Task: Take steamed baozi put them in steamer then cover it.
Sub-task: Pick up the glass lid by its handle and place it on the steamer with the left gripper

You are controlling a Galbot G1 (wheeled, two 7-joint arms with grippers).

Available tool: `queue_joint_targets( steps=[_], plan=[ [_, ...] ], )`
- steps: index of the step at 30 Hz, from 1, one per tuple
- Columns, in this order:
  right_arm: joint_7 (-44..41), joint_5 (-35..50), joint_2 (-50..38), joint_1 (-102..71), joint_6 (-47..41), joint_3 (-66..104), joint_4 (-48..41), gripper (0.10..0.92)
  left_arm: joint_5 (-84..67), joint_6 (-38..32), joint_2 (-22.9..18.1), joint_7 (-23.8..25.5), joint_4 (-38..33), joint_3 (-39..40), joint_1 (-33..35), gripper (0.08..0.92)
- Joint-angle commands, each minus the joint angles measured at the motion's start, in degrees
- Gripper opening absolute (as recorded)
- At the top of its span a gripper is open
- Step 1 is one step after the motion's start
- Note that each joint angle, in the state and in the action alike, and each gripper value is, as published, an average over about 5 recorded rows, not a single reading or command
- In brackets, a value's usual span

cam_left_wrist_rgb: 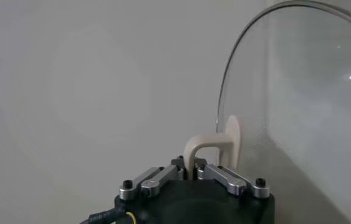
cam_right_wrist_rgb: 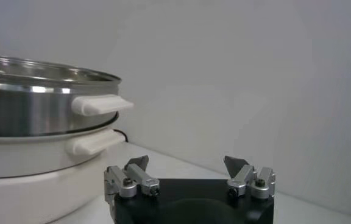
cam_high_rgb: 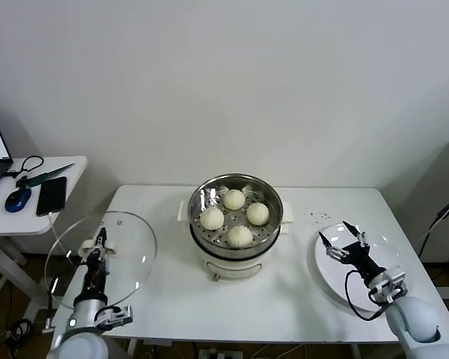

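Count: four steamed baozi [cam_high_rgb: 235, 218] in one steamer [cam_high_rgb: 236, 258], one cover [cam_high_rgb: 127, 254], one plate [cam_high_rgb: 337, 273], one phone [cam_high_rgb: 52, 195], one mouse [cam_high_rgb: 17, 199].

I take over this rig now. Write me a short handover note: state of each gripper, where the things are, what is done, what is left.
Left gripper: shut on the handle of the glass cover, held at the table's left edge.
Right gripper: open, empty, over the white plate.
Steamer: table centre, uncovered.
Done: all four baozi sit on its perforated tray.
Left: bring the cover over the steamer and set it on.
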Motion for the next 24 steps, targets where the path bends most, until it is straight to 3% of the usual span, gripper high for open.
queue_joint_targets(
  steps=[1,5,8,15,20,24],
  plan=[
    [0.12,-0.95,-0.19,3.0,-0.05,-2.32,-2.18,0.823,-1.78,19.54,11.57,6.8,-13.32,12.49,-4.31,0.155],
    [0.3,-1.4,-0.16,4.3,-0.08,-3.36,-3.58,0.823,-0.1,24.0,14.87,14.23,-13.04,20.75,-11.76,0.155],
    [0.32,-1.71,-0.06,4.83,-0.1,-3.7,-4.5,0.823,2.18,25.83,14.95,19.71,-12.13,26.25,-16.88,0.155],
    [0.32,-2.61,0.52,5.16,0.1,-3.41,-5.88,0.823,9.4,28.07,6.65,27.44,-5.84,36.65,-29.18,0.155],
    [0.3,-2.82,0.54,4.62,0.37,-2.25,-6.03,0.823,11.84,28.38,-0.68,29.22,-0.46,42.1,-35.16,0.155],
    [0.25,-2.82,0.44,3.84,0.5,-0.95,-5.77,0.823,11.74,28.38,-4.16,29.63,3.4,44.25,-38.25,0.155]
  ],
)
